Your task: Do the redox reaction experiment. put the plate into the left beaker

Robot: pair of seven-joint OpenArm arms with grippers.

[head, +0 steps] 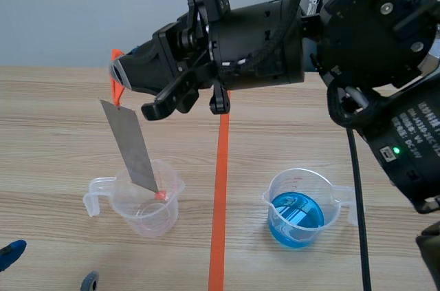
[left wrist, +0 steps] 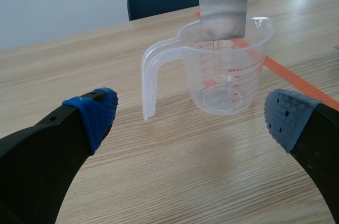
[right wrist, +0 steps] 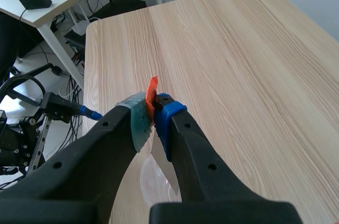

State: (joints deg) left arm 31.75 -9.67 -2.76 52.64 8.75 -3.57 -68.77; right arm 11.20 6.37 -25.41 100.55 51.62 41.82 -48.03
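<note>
Scene view and both wrist views: the step in hand, as I judge it, is lowering the plate [head: 130, 143] into the left beaker [head: 168, 212]. To do it well, I should descend straight and slowly. The plate's lower corner must stay off the clear wall, so that the light beaker is neither pushed nor tipped. I should loosen my fingers only once the lower edge rests on the bottom and the upper part can lean on the rim.

My right gripper [head: 118, 74] is clamped on the orange tab [right wrist: 152, 92] at the plate's upper end. The plate hangs below the gripper, tilted, with its lower edge at the beaker's mouth. In the left wrist view that edge appears just inside the rim and well above the bottom; I cannot tell the exact depth. The left beaker stands upright on the desk [head: 55, 133] and looks empty of liquid. The right beaker [head: 331, 203], holding blue liquid, stands well apart, across the orange tape line [head: 220, 195]. My left gripper [left wrist: 190, 118] sits low near the desk, fingers spread wide and holding nothing, with the left beaker just ahead of it.
</note>
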